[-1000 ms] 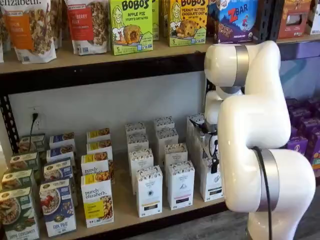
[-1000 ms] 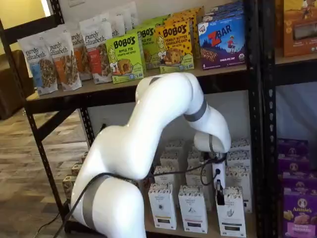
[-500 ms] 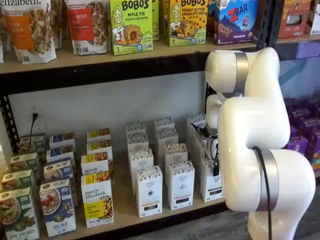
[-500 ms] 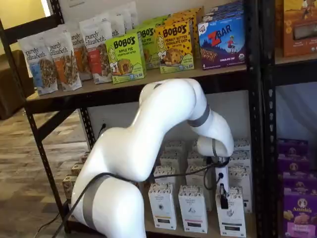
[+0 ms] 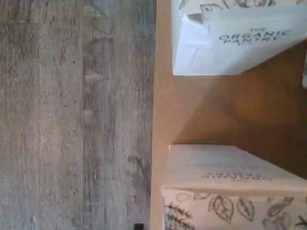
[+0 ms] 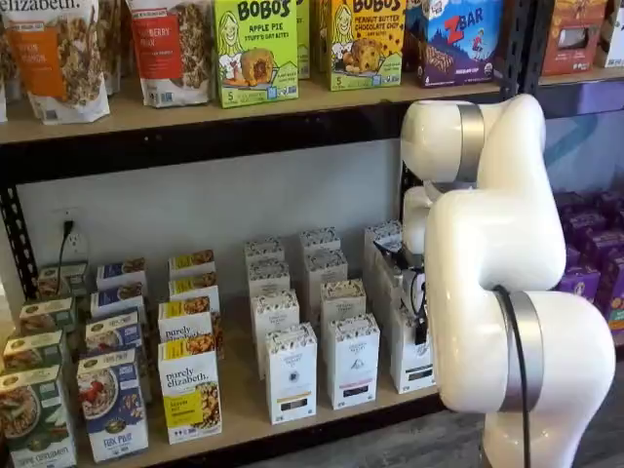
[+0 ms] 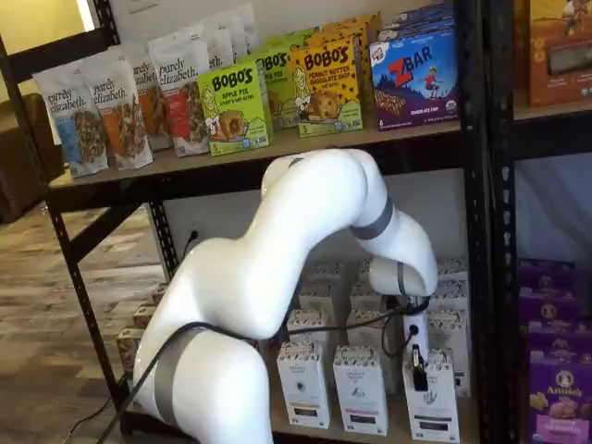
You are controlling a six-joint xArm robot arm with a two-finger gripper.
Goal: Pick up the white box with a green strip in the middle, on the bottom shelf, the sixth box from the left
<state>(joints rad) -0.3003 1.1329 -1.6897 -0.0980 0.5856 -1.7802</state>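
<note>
The white box with a green strip (image 7: 432, 405) stands at the front right of the bottom shelf (image 6: 244, 409), a tall white carton with a speckled top and a pale mark mid-front. It also shows in a shelf view (image 6: 409, 363), partly behind the arm. My gripper (image 7: 419, 377) hangs right at this carton's top front, with one black finger and a cable showing. It also shows in a shelf view (image 6: 420, 331). No gap between fingers shows. The wrist view shows two white cartons (image 5: 240, 43) (image 5: 230, 191) on the tan board; I cannot tell which is the target.
Like white cartons (image 6: 292, 372) (image 6: 352, 361) stand in rows to the left, then yellow-banded purely elizabeth boxes (image 6: 189, 388). The upper shelf holds Bobo's boxes (image 6: 255, 49) and granola bags. A black upright (image 7: 499, 277) and purple boxes (image 7: 558, 398) are at the right. Grey wood floor (image 5: 72, 115) lies before the shelf.
The arm and gripper have sunk a little toward the front right carton over the last second. The boxes have not moved.
</note>
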